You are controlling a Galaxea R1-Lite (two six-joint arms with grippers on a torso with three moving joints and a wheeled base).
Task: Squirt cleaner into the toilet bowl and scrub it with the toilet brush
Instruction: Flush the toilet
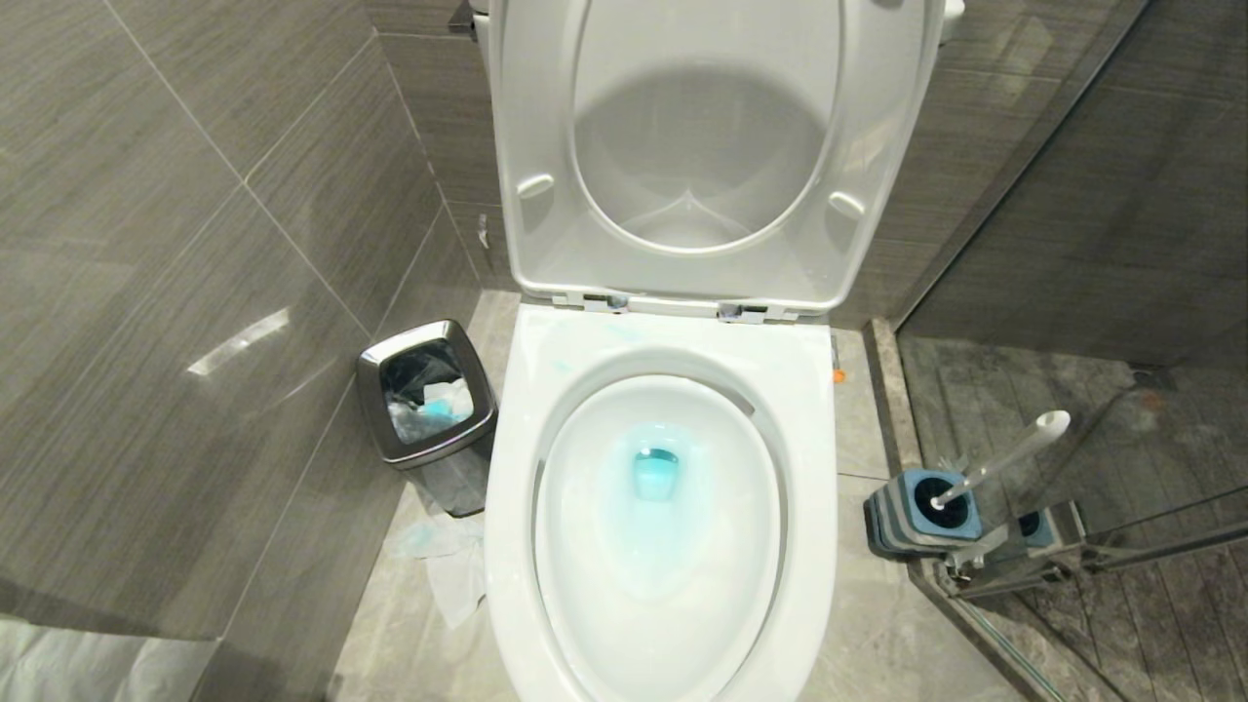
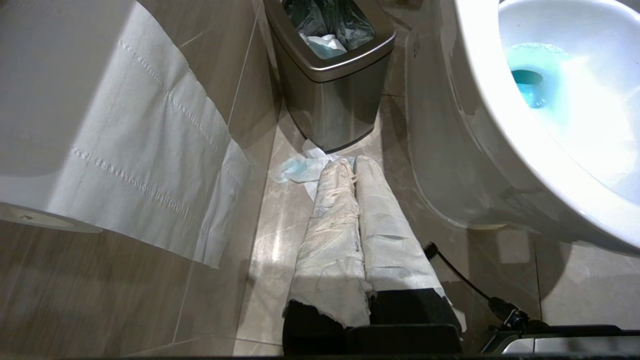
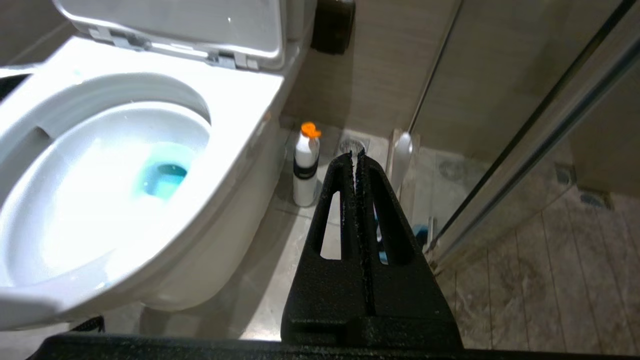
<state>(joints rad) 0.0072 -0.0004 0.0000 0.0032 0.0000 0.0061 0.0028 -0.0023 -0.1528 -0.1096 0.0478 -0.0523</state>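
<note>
The white toilet bowl (image 1: 512, 507) stands with seat and lid raised. Turquoise cleaner (image 1: 655, 475) tints the water at its bottom and smears pale blue down the front wall. The toilet brush (image 1: 1004, 456) leans in its blue-topped holder (image 1: 921, 507) on the floor to the right, against the glass. My right gripper (image 3: 355, 155) is shut and empty, low beside the bowl (image 3: 245, 120), with the brush's rounded tip (image 3: 403, 147) just beyond its fingers. My left gripper (image 2: 350, 162), fingers wrapped in white cloth, is shut and empty over the floor left of the bowl (image 2: 475, 100). Neither arm shows in the head view.
A steel bin (image 1: 429, 409) with a black liner stands left of the toilet, crumpled tissue (image 1: 444, 561) on the floor before it. Toilet paper (image 2: 150, 150) hangs from the left wall. A white bottle with an orange cap (image 3: 306, 170) stands right of the toilet. Glass partition (image 1: 1072, 292) closes the right.
</note>
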